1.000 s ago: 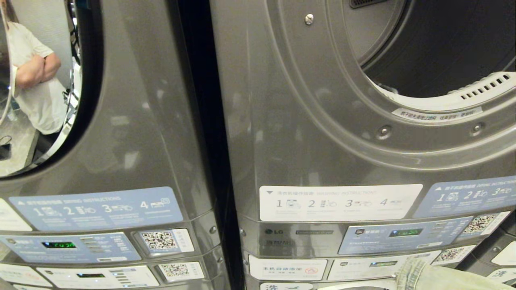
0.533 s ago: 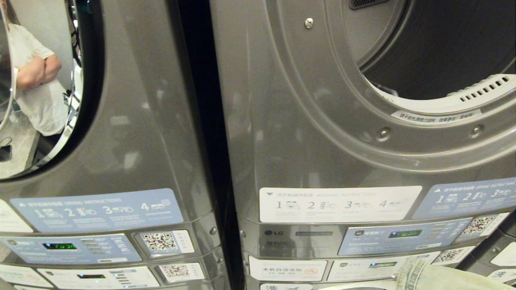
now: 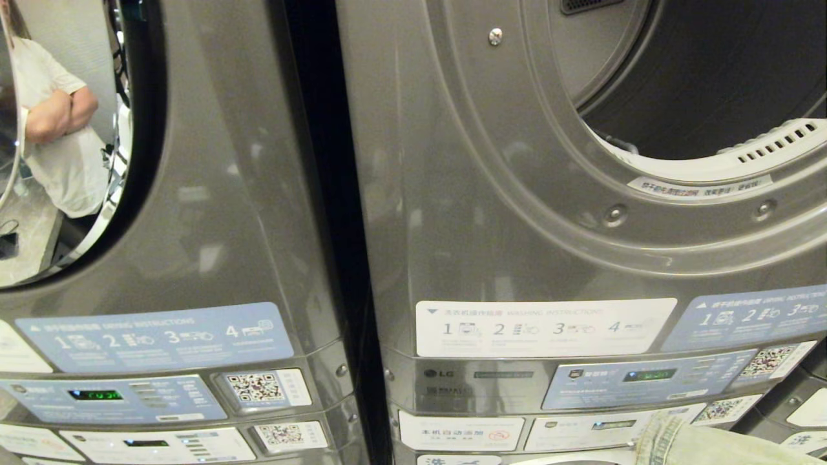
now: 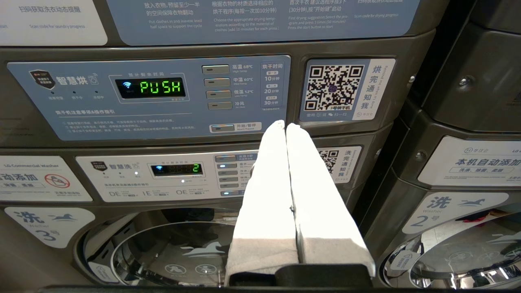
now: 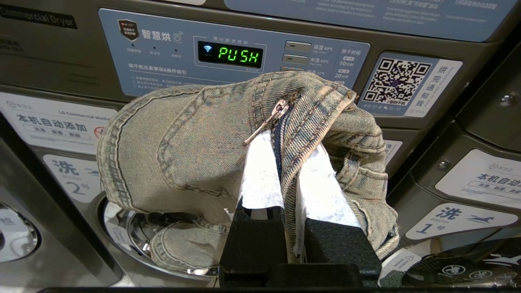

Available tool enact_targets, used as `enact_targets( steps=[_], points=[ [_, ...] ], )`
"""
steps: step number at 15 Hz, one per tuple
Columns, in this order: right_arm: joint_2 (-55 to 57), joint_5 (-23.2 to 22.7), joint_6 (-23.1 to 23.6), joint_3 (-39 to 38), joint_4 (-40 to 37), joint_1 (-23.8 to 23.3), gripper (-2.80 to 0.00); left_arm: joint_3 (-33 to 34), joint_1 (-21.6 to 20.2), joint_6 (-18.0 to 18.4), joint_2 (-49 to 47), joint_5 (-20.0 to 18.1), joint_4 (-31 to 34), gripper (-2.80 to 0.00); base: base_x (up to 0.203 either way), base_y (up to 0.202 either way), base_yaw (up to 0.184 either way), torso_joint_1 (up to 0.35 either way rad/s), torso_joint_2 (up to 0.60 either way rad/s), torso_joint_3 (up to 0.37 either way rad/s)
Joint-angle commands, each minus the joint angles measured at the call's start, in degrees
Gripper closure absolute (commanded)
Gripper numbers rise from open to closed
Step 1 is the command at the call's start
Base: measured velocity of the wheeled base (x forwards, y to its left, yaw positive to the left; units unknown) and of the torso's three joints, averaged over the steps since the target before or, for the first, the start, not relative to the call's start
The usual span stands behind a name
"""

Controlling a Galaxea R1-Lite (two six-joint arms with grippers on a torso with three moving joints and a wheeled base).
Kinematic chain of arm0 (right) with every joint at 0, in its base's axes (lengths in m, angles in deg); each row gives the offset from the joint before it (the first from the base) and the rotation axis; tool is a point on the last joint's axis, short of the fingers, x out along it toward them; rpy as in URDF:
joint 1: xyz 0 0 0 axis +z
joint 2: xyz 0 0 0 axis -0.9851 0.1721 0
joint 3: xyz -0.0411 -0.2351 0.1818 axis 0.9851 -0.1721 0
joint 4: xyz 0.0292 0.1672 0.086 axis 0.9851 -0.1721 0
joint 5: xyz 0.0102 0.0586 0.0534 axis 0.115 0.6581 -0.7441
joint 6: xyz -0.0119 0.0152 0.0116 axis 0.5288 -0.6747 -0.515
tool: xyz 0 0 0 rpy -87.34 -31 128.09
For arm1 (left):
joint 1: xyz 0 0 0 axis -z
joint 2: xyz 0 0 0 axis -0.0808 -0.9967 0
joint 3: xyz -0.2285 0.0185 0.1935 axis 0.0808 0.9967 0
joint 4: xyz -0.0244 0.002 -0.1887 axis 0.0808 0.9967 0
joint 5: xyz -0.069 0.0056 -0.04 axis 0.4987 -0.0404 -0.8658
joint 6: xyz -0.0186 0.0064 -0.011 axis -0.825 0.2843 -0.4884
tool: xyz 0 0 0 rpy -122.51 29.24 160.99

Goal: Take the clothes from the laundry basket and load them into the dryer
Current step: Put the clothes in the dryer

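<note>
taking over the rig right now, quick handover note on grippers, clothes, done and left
Right gripper: shut on the denim garment, held in front of the machine's control panel, below the open dryer drum.
Left gripper: shut, empty, parked facing the neighbouring machine's panel.
Done: one garment picked up.
Left: lift it into the drum, release. Laundry basket not in view.
</note>
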Motion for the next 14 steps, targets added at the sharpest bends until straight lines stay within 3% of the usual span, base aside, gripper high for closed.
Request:
enact_targets(
  steps=[1,10,11,14],
  points=[
    [0.07,0.17,-0.01,0.01,-0.02,-0.04,0.0,0.07,-0.01,0.0,0.02,0.01,0.01,0.0,0.0,0.0,0.0,0.0,0.0,0.0],
    [0.09,0.54,-1.11,0.08,-0.09,-0.03,0.0,0.09,-0.01,-0.17,0.02,0.01,-0.08,0.0,0.03,0.0,0.0,0.002,0.0,0.0],
    [0.09,0.29,-0.49,0.01,-0.05,0.01,0.0,0.09,-0.01,-0.17,0.02,0.01,-0.08,0.0,0.0,0.0,0.0,0.0,0.0,0.0],
    [0.48,-0.31,7.67,4.36,0.65,0.03,0.0,0.09,-0.01,-0.41,0.02,0.01,-0.08,0.0,0.0,0.0,0.0,0.0,0.0,0.0]
  ],
)
